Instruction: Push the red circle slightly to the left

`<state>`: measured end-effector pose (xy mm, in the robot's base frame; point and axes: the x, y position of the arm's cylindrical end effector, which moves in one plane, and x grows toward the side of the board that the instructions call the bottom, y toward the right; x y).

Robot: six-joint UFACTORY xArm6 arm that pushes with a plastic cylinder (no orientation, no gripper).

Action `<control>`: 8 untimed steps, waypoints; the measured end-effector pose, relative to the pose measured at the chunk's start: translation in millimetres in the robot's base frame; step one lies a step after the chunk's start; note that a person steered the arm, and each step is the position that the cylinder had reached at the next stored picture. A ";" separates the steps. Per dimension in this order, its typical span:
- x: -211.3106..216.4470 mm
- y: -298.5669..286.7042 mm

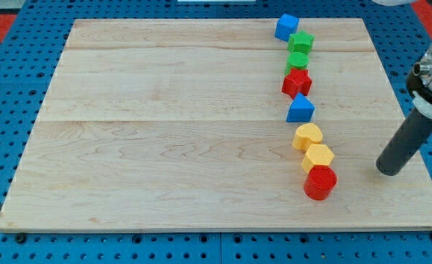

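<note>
My tip (386, 171) rests right of the red circle (320, 182), seemingly apart; it holds nothing.

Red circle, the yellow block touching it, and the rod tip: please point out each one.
red circle (320, 180): camera view, on its flat top face.
yellow hexagon (317, 156): camera view, on its top face.
my tip (386, 170): camera view, at the rod's lower end, to the view's right of the red circle.

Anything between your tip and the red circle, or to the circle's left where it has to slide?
Nothing visible. My tip sits to the view's right of the red circle, with bare board between. The yellow hexagon touches the circle from above, not on its left.
</note>
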<state>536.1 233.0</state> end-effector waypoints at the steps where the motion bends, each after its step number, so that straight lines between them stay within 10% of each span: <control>1: -0.9 -34.6; 8: 12.4 -57.6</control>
